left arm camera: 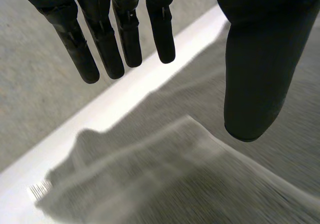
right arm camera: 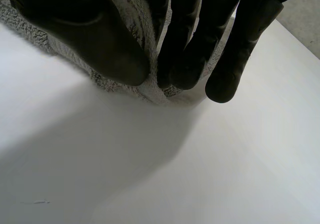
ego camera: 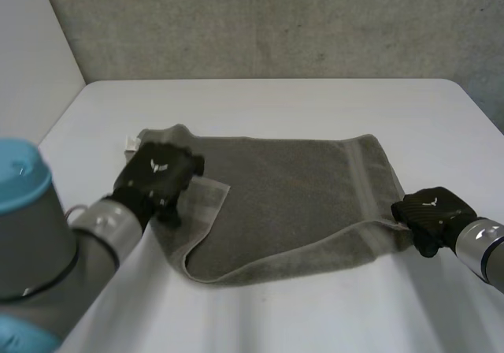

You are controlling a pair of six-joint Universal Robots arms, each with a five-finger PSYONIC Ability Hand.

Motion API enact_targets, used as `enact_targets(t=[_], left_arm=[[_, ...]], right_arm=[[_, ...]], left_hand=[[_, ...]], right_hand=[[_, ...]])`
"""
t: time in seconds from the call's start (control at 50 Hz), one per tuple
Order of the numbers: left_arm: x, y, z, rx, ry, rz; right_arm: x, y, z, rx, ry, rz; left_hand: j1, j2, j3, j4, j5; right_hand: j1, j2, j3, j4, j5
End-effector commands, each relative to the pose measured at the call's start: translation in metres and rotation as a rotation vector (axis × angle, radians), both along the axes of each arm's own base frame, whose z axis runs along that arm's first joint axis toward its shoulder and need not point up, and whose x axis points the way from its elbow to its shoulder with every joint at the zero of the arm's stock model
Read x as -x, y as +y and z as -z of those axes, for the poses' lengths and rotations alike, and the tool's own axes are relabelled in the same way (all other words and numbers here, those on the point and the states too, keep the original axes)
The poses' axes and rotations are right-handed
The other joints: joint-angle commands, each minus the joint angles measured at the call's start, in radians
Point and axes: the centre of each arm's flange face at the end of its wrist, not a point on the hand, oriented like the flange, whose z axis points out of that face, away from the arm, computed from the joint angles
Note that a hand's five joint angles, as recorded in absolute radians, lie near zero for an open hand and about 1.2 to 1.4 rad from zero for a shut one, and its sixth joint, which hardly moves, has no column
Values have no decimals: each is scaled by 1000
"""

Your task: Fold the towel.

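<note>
A grey towel (ego camera: 291, 203) lies spread on the white table (ego camera: 276, 101), its left end folded over into a small flap (ego camera: 206, 203). My left hand (ego camera: 156, 176) hovers over that folded left end, fingers (left arm camera: 102, 39) straight and apart from the thumb (left arm camera: 255, 69), holding nothing; the towel (left arm camera: 165, 179) lies below it. My right hand (ego camera: 431, 215) is at the towel's near right corner. Its thumb (right arm camera: 95, 39) and fingers (right arm camera: 190, 49) pinch the towel's edge (right arm camera: 142, 49) just above the table.
A white label (ego camera: 131, 142) sticks out at the towel's far left corner, also seen as a tag (left arm camera: 40, 189) in the left wrist view. A grey wall (ego camera: 276, 22) stands behind the table. Bare table surface (ego camera: 315, 313) stretches in front of the towel.
</note>
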Motion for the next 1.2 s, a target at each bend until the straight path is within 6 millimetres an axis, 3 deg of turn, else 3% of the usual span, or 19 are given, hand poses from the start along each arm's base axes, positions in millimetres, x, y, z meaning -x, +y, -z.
enact_targets(t=[0.02,0.12,0.26,0.36,0.54,0.76,0.9,0.98,1.1,1.2], left_arm=[[27,-41,5,22,10,13],[48,-72,34,-52,-37,32],[59,-92,52,-130,-97,56],[68,-100,64,-169,-201,167],[74,-110,66,-122,-247,214],[72,-111,69,-202,-286,213],[69,-114,67,-214,-292,201],[68,-116,66,-209,-297,184],[64,-120,65,-197,-315,155],[61,-122,66,-192,-324,152]], right_arm=[[0,2,3,-2,-2,-3],[0,3,6,6,-2,-4],[0,6,10,-2,-2,-4],[0,6,11,-2,-2,-4],[0,7,12,0,-2,-4],[0,6,13,3,-2,-4],[0,6,15,-1,-1,-5],[0,6,15,1,4,-8],[0,7,15,2,10,-12],[0,7,16,0,11,-13]], left_hand=[[46,51,49,50,55],[17,22,20,21,25],[8,13,11,12,17],[-16,-10,-12,-12,-7],[-13,-8,-9,-9,-4],[49,54,52,53,58],[292,297,295,296,301],[322,327,325,326,331],[222,227,225,226,231],[-19,-13,-15,-15,-10]], right_hand=[[72,79,62,63,55],[72,79,62,63,55],[72,79,62,63,55],[72,79,62,63,55],[72,79,62,63,55],[72,79,62,63,55],[72,79,62,63,55],[72,79,62,63,55],[72,79,62,63,55],[72,79,62,63,55]])
